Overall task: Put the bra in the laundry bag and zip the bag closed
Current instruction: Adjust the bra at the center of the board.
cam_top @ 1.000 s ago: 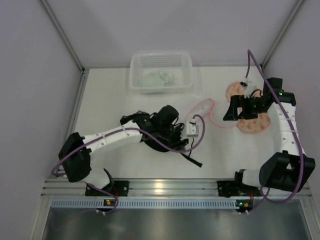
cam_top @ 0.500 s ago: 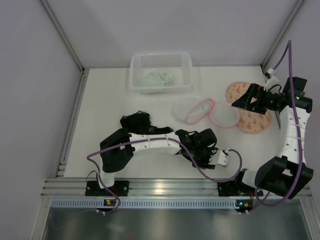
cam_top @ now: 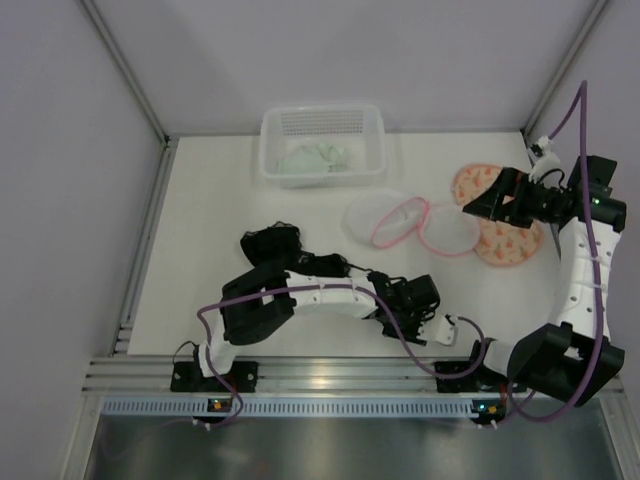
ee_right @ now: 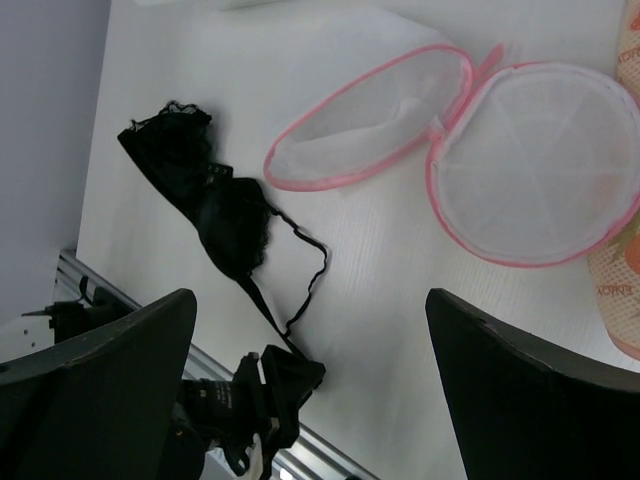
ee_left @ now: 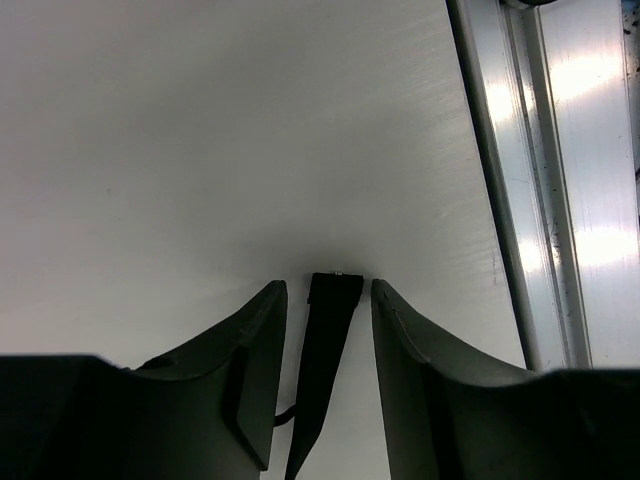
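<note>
The black lace bra (cam_top: 272,244) lies on the white table at centre left; it also shows in the right wrist view (ee_right: 222,212). Its strap (ee_right: 305,285) trails toward the near edge. My left gripper (cam_top: 408,298) is low at the near edge, open, with the black strap end (ee_left: 320,380) between its fingers (ee_left: 250,360) and not pinched. The pink-rimmed mesh laundry bag (cam_top: 410,222) lies open in two round halves (ee_right: 535,165). My right gripper (cam_top: 482,204) is open wide and empty, raised to the right of the bag.
A white plastic basket (cam_top: 322,125) holding pale cloth stands at the back. Orange patterned pads (cam_top: 505,245) lie under my right arm. The aluminium rail (ee_left: 560,200) runs along the near table edge, close to my left gripper.
My left arm swung from the table's centre to the near edge, gripper now at the strap end. My right gripper lifted a little, staying on the right.
</note>
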`<state>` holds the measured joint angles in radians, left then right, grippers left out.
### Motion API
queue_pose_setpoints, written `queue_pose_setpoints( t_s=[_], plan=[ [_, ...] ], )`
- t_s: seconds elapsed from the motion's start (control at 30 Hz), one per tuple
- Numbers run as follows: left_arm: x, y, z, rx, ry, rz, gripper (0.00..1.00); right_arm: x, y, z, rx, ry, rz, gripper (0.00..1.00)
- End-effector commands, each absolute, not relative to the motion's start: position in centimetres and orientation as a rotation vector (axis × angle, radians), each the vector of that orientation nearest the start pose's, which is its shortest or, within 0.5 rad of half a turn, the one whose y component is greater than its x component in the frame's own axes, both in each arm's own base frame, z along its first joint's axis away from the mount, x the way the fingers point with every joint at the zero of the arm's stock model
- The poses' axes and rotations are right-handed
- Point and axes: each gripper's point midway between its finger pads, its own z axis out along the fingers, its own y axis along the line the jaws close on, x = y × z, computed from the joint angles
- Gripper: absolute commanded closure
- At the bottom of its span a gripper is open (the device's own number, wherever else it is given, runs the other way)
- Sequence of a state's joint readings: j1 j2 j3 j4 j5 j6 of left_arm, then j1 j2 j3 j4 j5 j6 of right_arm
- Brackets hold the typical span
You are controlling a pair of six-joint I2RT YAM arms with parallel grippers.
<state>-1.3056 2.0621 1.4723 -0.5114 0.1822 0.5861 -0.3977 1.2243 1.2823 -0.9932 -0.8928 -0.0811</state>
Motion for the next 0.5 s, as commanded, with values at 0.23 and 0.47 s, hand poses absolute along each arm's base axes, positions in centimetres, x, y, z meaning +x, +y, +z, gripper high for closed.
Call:
queue_pose_setpoints(
  t_s=[0.23,0.47],
  plan=[
    [12.0,-41.5,-0.4,-2.831,-1.93,0.358,0.99,28.0,2.9,26.8,-0.027,2.175,0.834,0.01],
    [14.1,-44.1,10.8,-2.734,-2.298,0.768,1.0,27.8,3.2,26.4,-0.052,2.18,0.86,0.01]
  ],
)
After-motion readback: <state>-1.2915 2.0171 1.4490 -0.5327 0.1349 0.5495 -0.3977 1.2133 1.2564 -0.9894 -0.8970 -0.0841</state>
